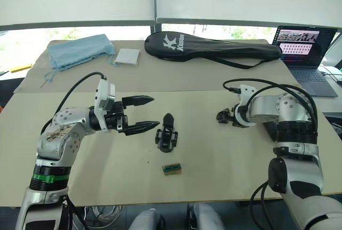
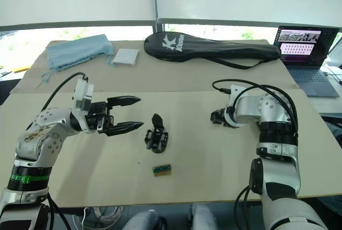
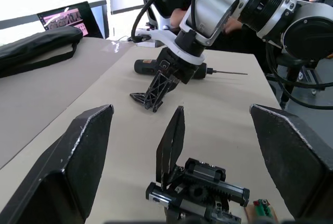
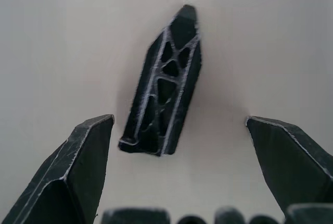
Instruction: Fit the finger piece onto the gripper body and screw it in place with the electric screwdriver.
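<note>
- Finger piece (image 4: 164, 86) lies flat on the table (image 1: 224, 155), directly beneath the right gripper (image 4: 179, 161); its ribbed, hollowed side faces up and its point aims away from the wrist
- right gripper spread wide, one finger on each side of the piece, touching nothing; holds nothing
- gripper body (image 1: 166, 133) sits near the table's middle, one finger already standing on it, tip angled up; just beyond the left gripper's fingertips
- left gripper (image 1: 140, 115) hovers beside that body, fingers parted and empty, pointing toward the robot's right
- screwdriver (image 3: 171, 67) lies on the table behind the right gripper, as seen from the left wrist; its thin bit pokes out sideways
- small green-and-tan box (image 1: 172, 169) rests on the table near the body, on the robot's side of it
- farther back: a black racket bag (image 1: 214, 48), a blue cloth (image 1: 80, 51), a white pad (image 1: 127, 56); a laptop (image 1: 307, 51) sits open at the far right corner
</note>
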You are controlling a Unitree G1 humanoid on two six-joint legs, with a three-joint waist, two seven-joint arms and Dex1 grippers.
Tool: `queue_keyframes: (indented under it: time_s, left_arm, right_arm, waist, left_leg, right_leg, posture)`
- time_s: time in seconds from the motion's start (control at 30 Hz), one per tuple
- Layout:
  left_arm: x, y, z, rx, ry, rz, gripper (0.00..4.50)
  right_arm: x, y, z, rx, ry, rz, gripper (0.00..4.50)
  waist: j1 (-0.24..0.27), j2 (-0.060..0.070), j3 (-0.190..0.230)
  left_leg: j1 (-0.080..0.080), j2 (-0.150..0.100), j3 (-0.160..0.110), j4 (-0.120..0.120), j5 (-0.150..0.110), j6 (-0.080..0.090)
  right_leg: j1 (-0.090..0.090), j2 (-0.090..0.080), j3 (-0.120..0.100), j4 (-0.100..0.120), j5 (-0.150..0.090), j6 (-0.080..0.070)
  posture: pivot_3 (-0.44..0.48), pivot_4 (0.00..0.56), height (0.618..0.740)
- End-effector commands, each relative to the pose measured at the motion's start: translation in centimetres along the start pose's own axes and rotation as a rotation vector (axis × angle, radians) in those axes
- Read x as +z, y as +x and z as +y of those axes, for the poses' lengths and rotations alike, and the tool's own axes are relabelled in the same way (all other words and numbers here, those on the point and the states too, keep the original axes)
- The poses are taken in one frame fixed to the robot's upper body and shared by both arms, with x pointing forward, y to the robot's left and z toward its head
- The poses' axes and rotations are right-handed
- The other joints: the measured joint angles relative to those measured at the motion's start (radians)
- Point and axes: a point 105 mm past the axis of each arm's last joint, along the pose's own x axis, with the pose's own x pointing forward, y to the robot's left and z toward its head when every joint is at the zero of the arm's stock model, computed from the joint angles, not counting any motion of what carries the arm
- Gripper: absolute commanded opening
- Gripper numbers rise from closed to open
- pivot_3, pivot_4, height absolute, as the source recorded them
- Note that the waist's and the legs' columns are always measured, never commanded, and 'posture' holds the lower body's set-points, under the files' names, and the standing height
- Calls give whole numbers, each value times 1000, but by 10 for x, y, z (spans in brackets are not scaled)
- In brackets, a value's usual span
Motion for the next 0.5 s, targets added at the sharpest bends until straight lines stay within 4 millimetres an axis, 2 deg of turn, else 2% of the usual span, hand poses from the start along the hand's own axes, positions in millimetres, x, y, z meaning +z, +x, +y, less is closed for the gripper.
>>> queue_keyframes:
  time_s: [0.03,0.23,0.37,0.5]
  left_arm:
    - [9,-2,-4,1,43,-20,4424]
    - [9,-5,-2,11,46,-19,4424]
    - [10,-5,0,14,48,-21,4500]
    - [9,-5,0,12,47,-21,4500]
  right_arm:
    - [8,-4,0,-8,6,-35,4500]
    - [-12,2,18,43,-58,28,4500]
    - [-19,6,20,38,-79,32,3355]
    - [-28,10,16,8,-111,31,1902]
  waist:
    - [-1,0,0]
    - [-2,0,0]
    - [-5,0,0]
    - [-11,0,0]
  left_leg:
    - [1,0,0,0,0,0]
    - [1,1,0,1,1,-1]
    - [2,1,0,0,1,-1]
    - [2,1,0,0,1,-1]
  right_leg:
    - [0,0,0,1,0,-1]
    - [0,0,7,4,-1,-2]
    - [-1,0,9,5,-1,-2]
    - [-1,0,9,5,-1,-2]
  posture:
    - [0,150,740]
    - [0,150,740]
    - [0,150,740]
    - [0,150,740]
